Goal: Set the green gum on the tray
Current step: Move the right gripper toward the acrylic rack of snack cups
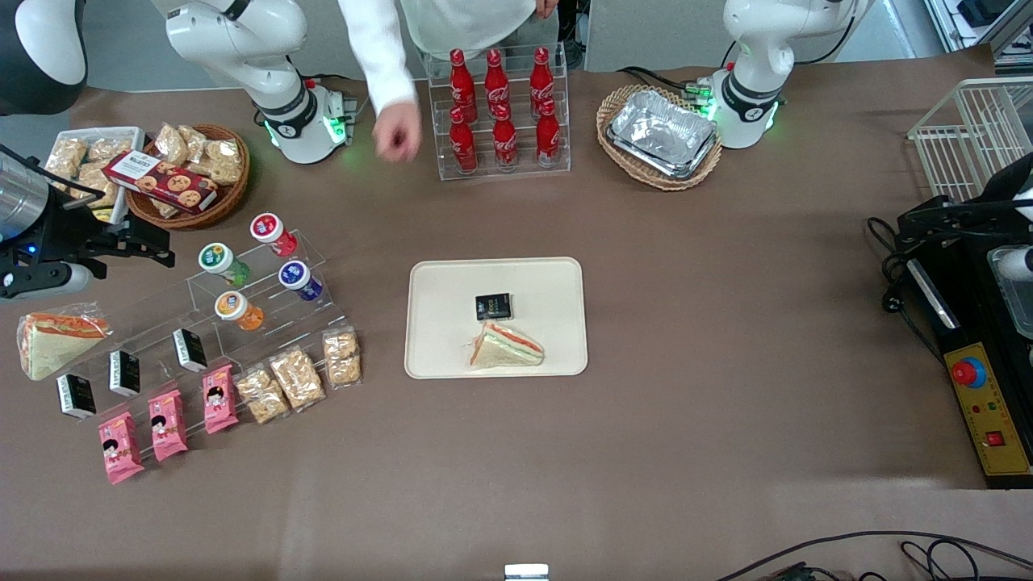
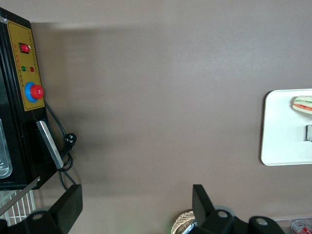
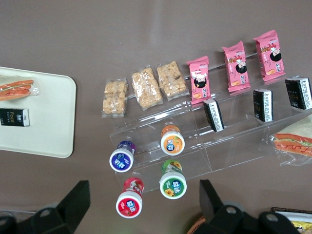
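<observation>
The tool [image 1: 153, 246] hangs spread apart near the small green-bodied, white-lidded gum bottle [image 1: 219, 261], on the clear acrylic rack [image 1: 242, 311]. Risk: neighbouring red-bodied bottle [image 1: 273, 232] gets knocked. Cream-beige rectangular tray [image 1: 436, 282] waits nearby.

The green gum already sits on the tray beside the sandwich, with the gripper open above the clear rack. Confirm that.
Not so. The green gum is on the clear rack, not on the tray, as the front view shows. The sandwich does lie on the tray, and the gripper is open above the rack.
</observation>
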